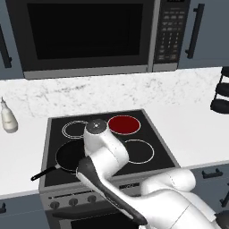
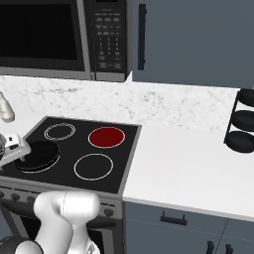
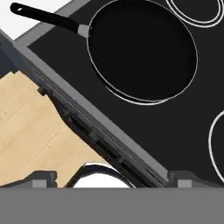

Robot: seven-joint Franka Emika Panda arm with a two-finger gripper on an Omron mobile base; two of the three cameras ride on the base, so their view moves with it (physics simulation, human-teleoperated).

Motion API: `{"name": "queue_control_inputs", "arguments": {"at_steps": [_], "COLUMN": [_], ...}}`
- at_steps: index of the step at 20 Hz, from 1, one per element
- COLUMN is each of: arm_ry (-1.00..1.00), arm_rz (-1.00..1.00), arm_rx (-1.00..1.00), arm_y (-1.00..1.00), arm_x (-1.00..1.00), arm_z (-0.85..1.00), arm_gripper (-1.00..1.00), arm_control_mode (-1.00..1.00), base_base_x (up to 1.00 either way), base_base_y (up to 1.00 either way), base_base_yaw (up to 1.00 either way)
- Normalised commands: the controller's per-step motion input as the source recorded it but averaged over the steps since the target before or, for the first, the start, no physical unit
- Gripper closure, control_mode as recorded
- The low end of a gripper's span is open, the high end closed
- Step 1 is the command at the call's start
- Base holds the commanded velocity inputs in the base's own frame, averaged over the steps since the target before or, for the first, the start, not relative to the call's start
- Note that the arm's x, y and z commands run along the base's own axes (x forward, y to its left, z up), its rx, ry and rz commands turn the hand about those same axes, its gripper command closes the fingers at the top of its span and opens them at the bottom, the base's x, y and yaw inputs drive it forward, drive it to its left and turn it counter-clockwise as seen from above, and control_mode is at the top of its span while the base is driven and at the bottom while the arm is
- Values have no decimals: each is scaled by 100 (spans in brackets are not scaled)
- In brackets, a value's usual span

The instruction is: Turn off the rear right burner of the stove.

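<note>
Burner status: the rear right burner (image 1: 123,124) glows red at the back right of the stove (image 2: 125,163). Its rigid knob probably needs a firm rim pinch. Gripper (image 3: 112,181) fingers spread, empty.

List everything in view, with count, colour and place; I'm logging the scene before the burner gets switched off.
Black glass stove: one, in the white counter.
Rear right burner: one, solid red.
Other burner rings: three, white.
Black frying pan: one, front left burner.
Dark knobs: a row, grey front panel.
Black microwave: one, above stove.
White bottle: one, counter left.
Black tiered rack: one, counter right.
White arm: one.
Gripper: one, over the stove's front edge, open.
</note>
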Motion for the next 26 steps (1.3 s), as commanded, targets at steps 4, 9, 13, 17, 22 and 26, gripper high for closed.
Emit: {"name": "queue_control_inputs", "arguments": {"at_steps": [4,9,13,17,22,26], "arm_ry": [-11,-27,-54,-67,-55,-7], "arm_rz": [16,11,0,-10,-2,8], "arm_rx": [-6,-7,-10,0,1,0], "arm_y": [100,100,25,-23,-54,-61], "arm_x": [-56,-90,-76,-13,0,22], "arm_z": [-100,-100,-61,-42,-23,-15], "arm_gripper": [-100,-100,-100,-100,-100,-100], "arm_control_mode": [-100,-100,-100,-100,-100,-100], "base_base_x": [0,0,0,0,0,0], "base_base_y": [0,0,0,0,0,0], "base_base_yaw": [0,0,0,0,0,0]}}
